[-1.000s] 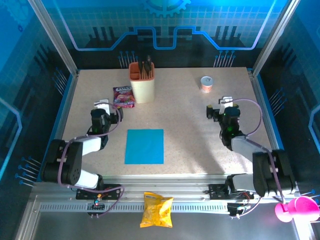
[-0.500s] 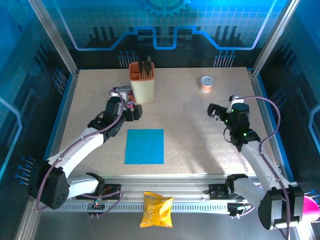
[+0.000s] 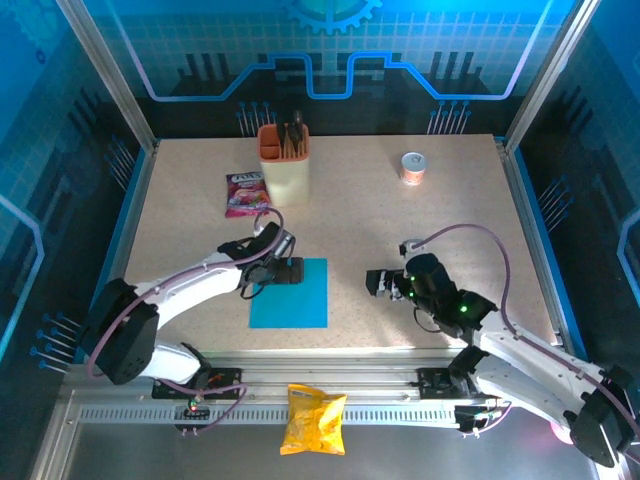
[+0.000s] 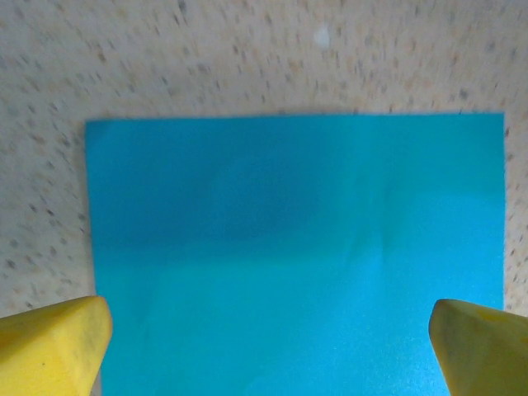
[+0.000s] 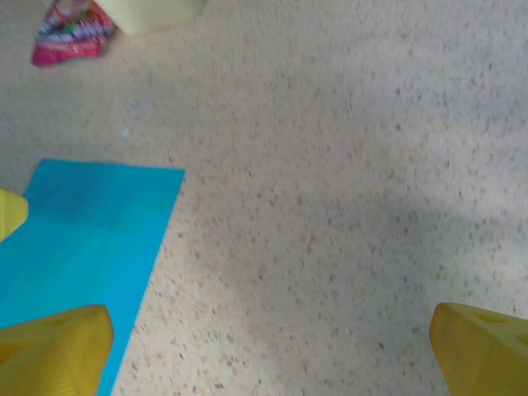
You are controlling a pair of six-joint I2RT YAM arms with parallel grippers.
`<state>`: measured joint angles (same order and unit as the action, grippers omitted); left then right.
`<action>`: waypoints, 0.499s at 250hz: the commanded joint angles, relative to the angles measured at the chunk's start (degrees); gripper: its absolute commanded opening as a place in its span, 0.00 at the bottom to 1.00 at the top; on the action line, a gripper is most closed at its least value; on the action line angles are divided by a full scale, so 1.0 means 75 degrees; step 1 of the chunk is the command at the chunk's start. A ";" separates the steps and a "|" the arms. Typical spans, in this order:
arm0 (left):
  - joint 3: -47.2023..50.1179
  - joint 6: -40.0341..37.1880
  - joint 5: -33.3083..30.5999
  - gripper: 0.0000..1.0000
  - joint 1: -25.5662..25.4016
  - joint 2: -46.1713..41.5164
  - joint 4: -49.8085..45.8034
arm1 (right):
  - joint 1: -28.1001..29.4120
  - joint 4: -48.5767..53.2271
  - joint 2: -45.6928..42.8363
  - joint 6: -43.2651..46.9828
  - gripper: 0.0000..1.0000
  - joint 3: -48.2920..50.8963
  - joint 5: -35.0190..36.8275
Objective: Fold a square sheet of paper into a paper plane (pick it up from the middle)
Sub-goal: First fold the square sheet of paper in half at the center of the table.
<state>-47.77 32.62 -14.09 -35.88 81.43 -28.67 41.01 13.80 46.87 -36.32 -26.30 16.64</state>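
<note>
We find the left claw (image 3: pixel 287 270) spread wide and holding nothing, poised over the far edge of the paper (image 3: pixel 296 302). In its wrist view the flat blue sheet lies between its yellow fingertips (image 4: pixel 54 341) and runs ahead of them; we cannot tell whether they touch it. The right claw (image 3: pixel 378 283) is just as wide and empty, over bare table (image 3: pixel 420 225), with the paper just to its left. Beyond the left claw we see the packet (image 3: pixel 246 194) and holder (image 3: pixel 285 172).
</note>
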 commanded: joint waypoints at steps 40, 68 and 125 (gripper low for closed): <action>0.0022 0.0886 0.0234 1.00 -0.0569 0.0420 -0.0369 | 0.0397 0.0449 -0.0420 -0.0545 0.99 0.0283 0.0549; 0.0044 0.1006 0.0187 1.00 -0.0633 0.0587 -0.0230 | 0.0402 0.0499 -0.0611 -0.0584 0.99 0.0355 0.0536; -0.0291 0.0983 0.0112 0.95 -0.0663 0.1087 -0.0200 | 0.0414 0.0544 -0.0623 -0.0687 0.99 0.0443 0.0523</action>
<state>-47.81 39.11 -13.43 -40.32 87.79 -29.71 43.18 16.75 42.65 -39.86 -24.08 19.38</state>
